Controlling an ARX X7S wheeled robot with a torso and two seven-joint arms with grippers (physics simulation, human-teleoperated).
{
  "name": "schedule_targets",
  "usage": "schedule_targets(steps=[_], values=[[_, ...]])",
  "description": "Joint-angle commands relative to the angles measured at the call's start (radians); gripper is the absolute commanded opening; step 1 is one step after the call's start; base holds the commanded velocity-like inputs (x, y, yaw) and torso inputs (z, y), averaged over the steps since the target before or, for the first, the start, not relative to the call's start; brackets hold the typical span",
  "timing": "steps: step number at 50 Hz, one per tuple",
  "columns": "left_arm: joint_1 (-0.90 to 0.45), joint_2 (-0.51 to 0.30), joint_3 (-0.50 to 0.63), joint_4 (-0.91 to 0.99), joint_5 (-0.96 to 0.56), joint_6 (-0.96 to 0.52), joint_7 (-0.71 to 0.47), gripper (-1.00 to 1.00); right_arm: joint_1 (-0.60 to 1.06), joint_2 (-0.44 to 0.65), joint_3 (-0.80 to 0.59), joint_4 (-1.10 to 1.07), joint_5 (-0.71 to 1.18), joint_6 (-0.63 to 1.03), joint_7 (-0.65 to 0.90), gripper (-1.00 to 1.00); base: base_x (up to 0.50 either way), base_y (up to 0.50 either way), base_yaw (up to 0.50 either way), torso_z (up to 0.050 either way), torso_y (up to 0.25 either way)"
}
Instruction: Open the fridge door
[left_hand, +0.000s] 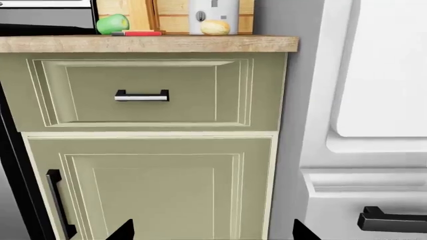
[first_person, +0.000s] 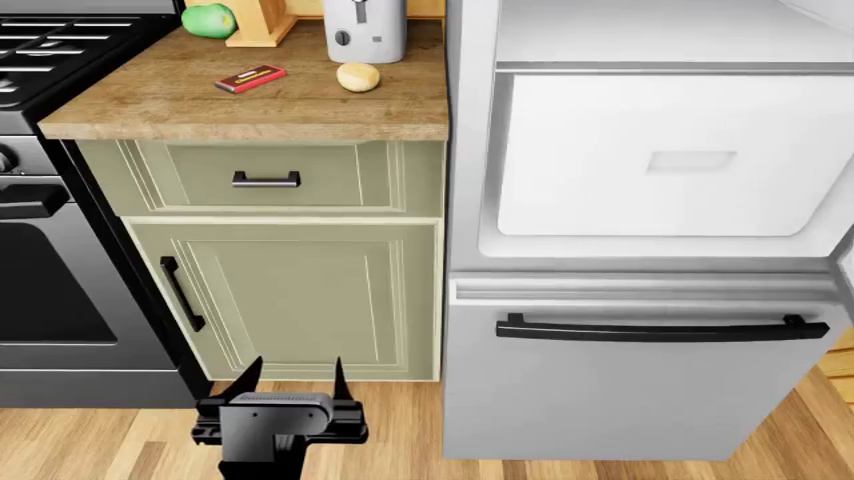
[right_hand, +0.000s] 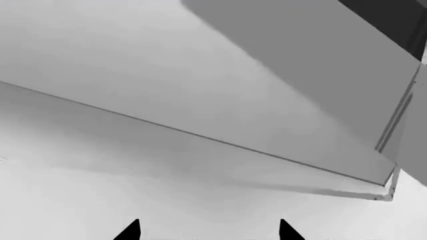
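Observation:
The fridge's upper compartment (first_person: 641, 150) stands uncovered in the head view, with a white inner drawer (first_person: 661, 160) and a shelf above it showing. The fridge door is swung away from the front. Only a pale sliver (first_person: 846, 265) at the right edge of the head view seems to be part of it. My left gripper (first_person: 294, 385) hangs open and empty low before the green cabinet door (first_person: 300, 300); the left wrist view shows its tips (left_hand: 213, 231) apart. My right gripper (right_hand: 208, 231) is open, facing plain pale grey panels, and is out of the head view.
The freezer drawer front (first_person: 641, 380) with a horizontal black handle (first_person: 661, 330) lies below the compartment. A green drawer (first_person: 267, 178) sits under a wooden counter (first_person: 160, 110) holding a toaster-like appliance (first_person: 363, 28), a potato (first_person: 358, 76), a red bar (first_person: 250, 78) and a green apple (first_person: 208, 20). A black stove (first_person: 54, 250) stands to the left.

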Motion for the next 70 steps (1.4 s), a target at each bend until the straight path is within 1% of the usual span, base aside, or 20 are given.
schedule_targets(steps=[1,14,26,34,40,46,53,58,61,64,67,69,70], values=[[-0.003,-0.002,0.007,0.0,0.003,-0.004,0.0,1.0,-0.029,0.1,0.06,0.038,0.008,0.003,-0.041,1.0,0.0,0.0,0.0,0.0,0.0],[-0.001,-0.007,0.01,0.014,0.002,-0.012,-0.006,1.0,-0.076,0.153,0.103,0.066,-0.013,0.013,-0.068,1.0,0.0,0.0,0.0,0.002,0.002],[-0.005,-0.005,0.013,0.001,0.003,-0.005,-0.004,1.0,-0.075,0.242,0.119,0.112,-0.014,0.049,-0.098,1.0,0.0,0.0,0.0,0.003,0.003],[-0.006,-0.005,0.015,-0.001,0.003,-0.005,-0.005,1.0,-0.106,0.32,0.118,0.176,-0.01,0.05,-0.171,1.0,0.0,0.0,0.0,0.003,0.001],[-0.008,-0.003,0.018,-0.013,0.007,-0.004,-0.006,1.0,-0.17,0.36,0.185,0.218,-0.012,0.044,-0.255,1.0,0.0,0.0,0.0,0.002,0.0],[-0.011,-0.002,0.022,-0.023,0.012,-0.006,-0.008,1.0,-0.208,0.381,0.239,0.213,-0.016,0.059,-0.286,1.0,0.0,0.0,0.0,0.004,0.002],[-0.013,0.0,0.025,-0.033,0.016,-0.004,-0.009,1.0,-0.217,0.443,0.23,0.232,-0.012,0.065,-0.319,1.0,0.0,0.0,0.0,0.003,0.001],[-0.015,0.001,0.027,-0.046,0.018,-0.002,-0.009,1.0,-0.277,0.502,0.231,0.24,-0.015,0.051,-0.399,1.0,0.0,0.0,0.0,0.002,0.002],[-0.018,0.003,0.028,-0.055,0.022,-0.005,-0.013,1.0,-0.332,0.528,0.264,0.26,-0.041,0.031,-0.459,1.0,0.0,0.0,0.0,0.003,0.0],[-0.021,0.01,0.025,-0.081,0.017,0.002,-0.011,1.0,-0.41,0.552,0.312,0.287,-0.087,0.014,-0.531,1.0,0.0,0.0,0.0,0.0,0.003],[-0.026,0.025,0.025,-0.142,0.027,0.039,-0.003,1.0,-0.481,0.567,0.371,0.316,-0.142,0.005,-0.594,1.0,0.0,0.0,0.0,0.003,0.0],[-0.023,0.017,0.025,-0.118,0.026,0.014,-0.014,1.0,-0.521,0.578,0.41,0.337,-0.172,0.002,-0.638,1.0,0.0,0.0,0.0,0.005,0.0],[-0.025,0.021,0.026,-0.134,0.029,0.023,-0.013,1.0,-0.535,0.584,0.424,0.346,-0.184,0.002,-0.654,1.0,0.0,0.0,0.0,0.0,0.01]])
